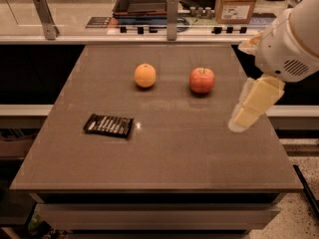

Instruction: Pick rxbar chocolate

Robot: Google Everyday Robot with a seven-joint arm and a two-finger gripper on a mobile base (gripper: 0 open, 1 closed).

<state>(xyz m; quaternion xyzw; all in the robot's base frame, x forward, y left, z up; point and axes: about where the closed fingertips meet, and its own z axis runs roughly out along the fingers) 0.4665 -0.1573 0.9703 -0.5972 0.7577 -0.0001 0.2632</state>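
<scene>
The rxbar chocolate (108,125) is a flat black wrapped bar with white lettering, lying on the left part of the brown table (164,158). My gripper (245,117) hangs from the white arm at the right side, above the table's right part, far from the bar and lower right of the apple. It holds nothing that I can see.
A round orange (145,75) and a red apple (202,80) sit side by side at the back middle of the table. Behind the table is a counter with a dark tray (144,1), a cardboard box (237,3) and two upright posts.
</scene>
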